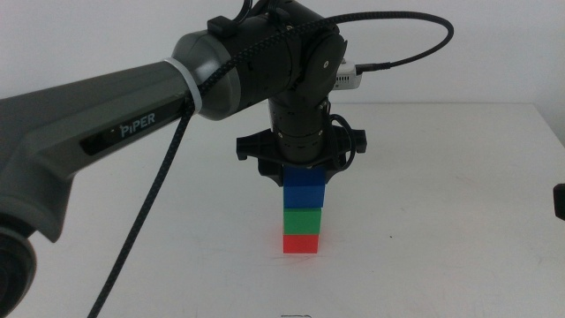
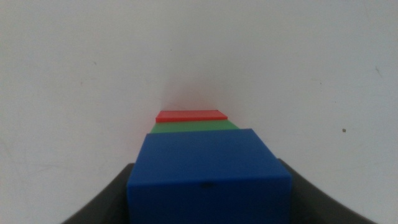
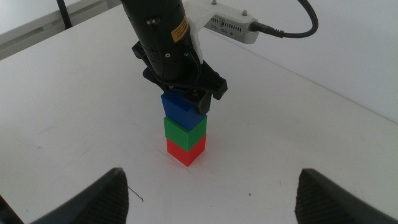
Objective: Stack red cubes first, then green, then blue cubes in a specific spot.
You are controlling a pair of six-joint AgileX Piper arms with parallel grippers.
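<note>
middle view shows a three-cube stack: the red cube (image 1: 301, 243) is set on the white surface (image 1: 441, 194), the green cube (image 1: 303, 220) is set on it, and the blue cube (image 1: 305, 188) is placed on top. the blue cube is found directly under the left claw (image 1: 305, 179), between its two dark jaws, with the green and red cubes lined up straight below it. the jaws are seen close on either side of the blue cube, apparently clamped on it, though contact cannot be fully confirmed. in the left wrist view the blue cube (image 2: 209, 174) is framed by the jaws, and thin strips of the green cube (image 2: 194, 127) and red cube (image 2: 190, 115) are seen beyond it. in the right wrist view the stack is seen from a distance: blue cube (image 3: 181, 107), green cube (image 3: 184, 129), red cube (image 3: 185, 150), with the left claw (image 3: 185, 99) lowered over the top. the right claw (image 3: 211, 193) is held well apart from the stack, over bare surface, and its jaws are spread wide. a black cable (image 1: 415, 49) is looped above the left arm.
</note>
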